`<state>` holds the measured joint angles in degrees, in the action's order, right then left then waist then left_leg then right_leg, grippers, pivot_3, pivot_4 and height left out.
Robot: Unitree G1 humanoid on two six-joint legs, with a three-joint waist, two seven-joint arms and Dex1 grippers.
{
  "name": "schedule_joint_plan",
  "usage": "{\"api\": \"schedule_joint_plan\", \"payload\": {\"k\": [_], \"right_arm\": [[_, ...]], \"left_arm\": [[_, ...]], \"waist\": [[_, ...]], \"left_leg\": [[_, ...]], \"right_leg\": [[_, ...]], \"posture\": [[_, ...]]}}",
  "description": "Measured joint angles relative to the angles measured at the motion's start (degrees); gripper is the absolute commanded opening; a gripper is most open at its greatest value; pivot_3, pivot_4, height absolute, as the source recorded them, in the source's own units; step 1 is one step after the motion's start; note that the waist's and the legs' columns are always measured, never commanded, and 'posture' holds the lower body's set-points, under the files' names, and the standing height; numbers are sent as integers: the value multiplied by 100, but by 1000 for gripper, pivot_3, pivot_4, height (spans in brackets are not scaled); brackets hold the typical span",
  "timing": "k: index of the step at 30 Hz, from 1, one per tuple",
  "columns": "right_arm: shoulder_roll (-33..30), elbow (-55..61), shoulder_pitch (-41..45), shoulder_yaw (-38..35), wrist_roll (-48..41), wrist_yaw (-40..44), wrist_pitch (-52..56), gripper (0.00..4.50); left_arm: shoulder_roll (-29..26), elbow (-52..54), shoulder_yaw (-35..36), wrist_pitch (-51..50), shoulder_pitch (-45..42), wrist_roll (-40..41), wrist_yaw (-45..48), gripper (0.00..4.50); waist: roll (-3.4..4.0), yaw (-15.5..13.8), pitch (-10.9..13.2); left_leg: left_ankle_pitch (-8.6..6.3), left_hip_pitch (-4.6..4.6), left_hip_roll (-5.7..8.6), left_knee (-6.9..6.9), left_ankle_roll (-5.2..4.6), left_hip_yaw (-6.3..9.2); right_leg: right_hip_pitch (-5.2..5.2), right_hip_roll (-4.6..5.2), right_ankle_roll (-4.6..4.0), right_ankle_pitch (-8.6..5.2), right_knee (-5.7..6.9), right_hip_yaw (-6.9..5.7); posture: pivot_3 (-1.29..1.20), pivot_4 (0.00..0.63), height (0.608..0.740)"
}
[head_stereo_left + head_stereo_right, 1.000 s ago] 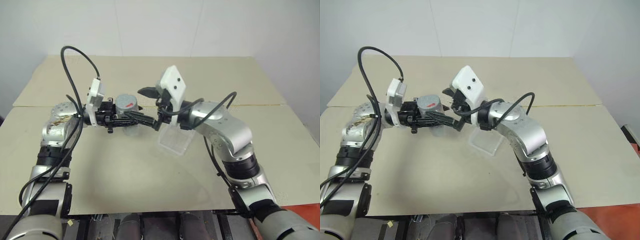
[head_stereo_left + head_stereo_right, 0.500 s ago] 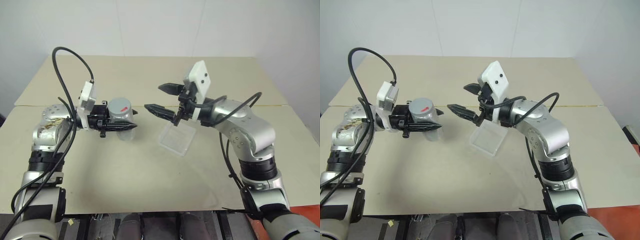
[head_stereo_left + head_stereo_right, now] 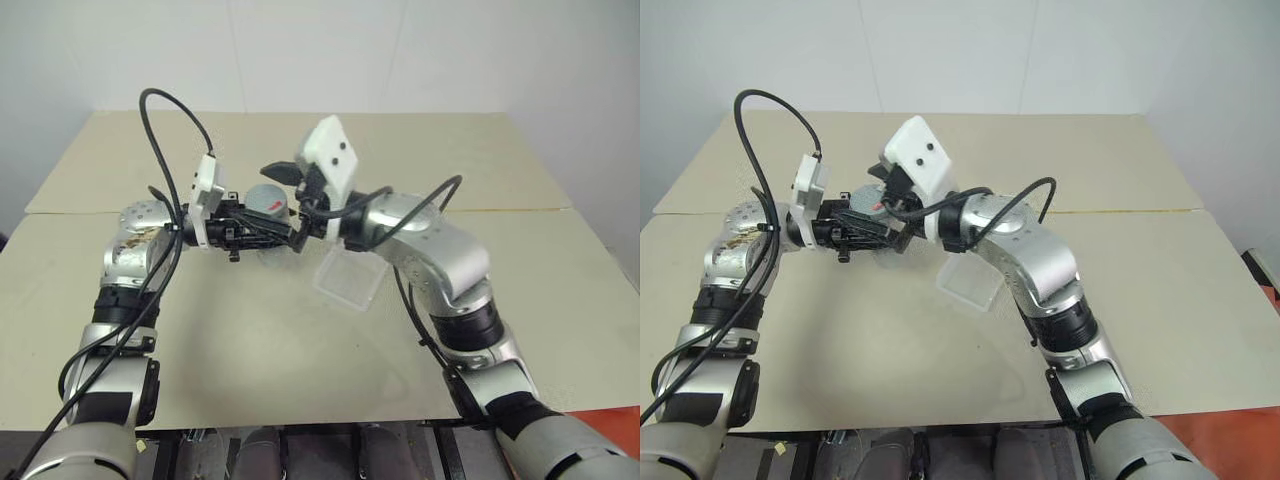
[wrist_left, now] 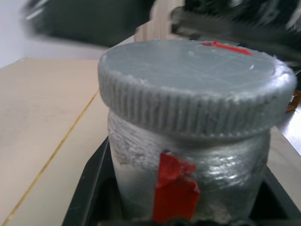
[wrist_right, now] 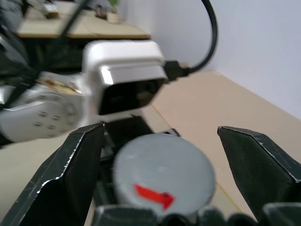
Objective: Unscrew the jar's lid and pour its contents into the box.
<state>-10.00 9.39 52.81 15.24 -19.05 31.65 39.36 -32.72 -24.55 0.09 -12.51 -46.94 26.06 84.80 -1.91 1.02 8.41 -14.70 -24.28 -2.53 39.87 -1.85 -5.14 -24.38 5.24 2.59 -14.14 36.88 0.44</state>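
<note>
We've swung the right gripper (image 5: 162, 188) back in since half a second ago: then it stood well apart from the jar (image 4: 188, 188), now its jaws are spread wide either side of the lid (image 5: 162, 172), not yet touching it. Left gripper (image 3: 262, 232) jaws are clamped on the jar body, held upright in the air just left of the box (image 3: 348, 278). We read this as lining up another twist; lid looks seated on its threads. Contents: can't tell through the wrapped wall. Box sits on the table (image 3: 300, 370), nothing visible inside.
</note>
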Motion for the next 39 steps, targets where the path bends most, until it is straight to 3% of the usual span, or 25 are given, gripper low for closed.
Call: {"api": "schedule_joint_plan", "payload": {"k": [9, 24, 28, 39], "right_arm": [[73, -95, 13, -5, 93, 1, -25, 4468], [-581, 522, -416, -131, -258, 210, 37, 4468], [-792, 451, -469, -464, -232, 107, 92, 4468], [-931, 484, -523, -610, -331, 183, 132, 4468]], "left_arm": [[-55, 8, 5, -20, 1, -6, 31, 1943], [-349, 122, 154, -140, 193, 9, 28, 1943], [-382, 242, 192, -163, 279, 100, 155, 1943], [-384, 367, 192, -234, 290, 100, 157, 1943]], "waist": [[0, 0, 0], [0, -4, 0], [0, -19, 0], [0, -16, 0]], "left_leg": [[0, 0, 0, 0, -1, 4], [-5, 1, -1, 0, -8, 9], [-5, -1, -1, 0, -8, 7], [-7, 0, -1, 0, -13, 9]], "right_leg": [[0, 1, 0, 0, 0, 1], [0, 1, 0, 0, 0, 1], [1, 2, 0, 0, -2, 0], [1, 1, 0, 0, -2, 2]], "posture": [[0, 150, 740], [0, 150, 740], [0, 150, 740], [0, 150, 740]]}}
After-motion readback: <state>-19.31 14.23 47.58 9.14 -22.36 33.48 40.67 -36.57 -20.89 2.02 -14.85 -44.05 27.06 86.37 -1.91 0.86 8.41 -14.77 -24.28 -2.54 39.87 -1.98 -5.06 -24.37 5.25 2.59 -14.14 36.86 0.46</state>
